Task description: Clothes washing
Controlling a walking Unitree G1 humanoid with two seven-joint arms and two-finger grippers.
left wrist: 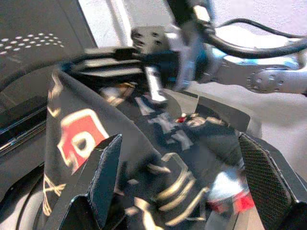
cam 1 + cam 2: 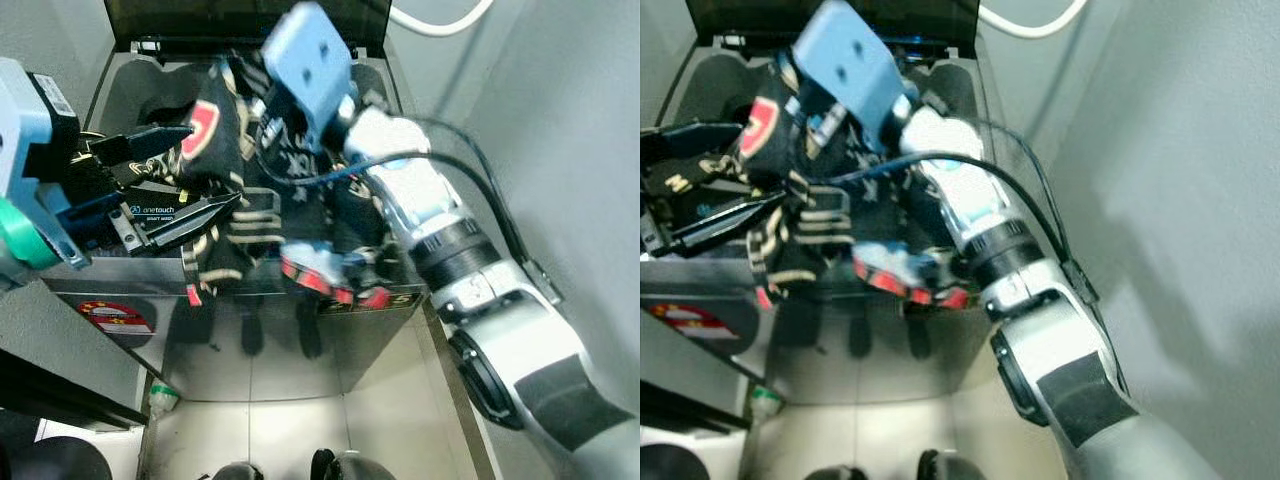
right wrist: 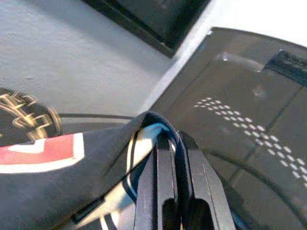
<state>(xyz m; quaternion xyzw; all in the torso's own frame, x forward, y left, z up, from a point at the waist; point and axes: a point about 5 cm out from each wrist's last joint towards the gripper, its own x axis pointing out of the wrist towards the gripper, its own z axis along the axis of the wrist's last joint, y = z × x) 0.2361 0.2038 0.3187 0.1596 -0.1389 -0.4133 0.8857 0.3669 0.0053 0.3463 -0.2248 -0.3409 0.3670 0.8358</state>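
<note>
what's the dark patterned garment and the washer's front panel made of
Garment: looks like soft woven or knit fabric, matte; it drapes and folds where the right gripper pinches it.
Washer front panel: seemingly brushed stainless or metallic-finish sheet; it mirrors the floor and feet in front of it.

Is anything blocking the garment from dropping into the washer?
Nothing visible does. The lid is up, and the garment, pinched by the right gripper, hangs over the open washer; the left gripper is open beside it.
</note>
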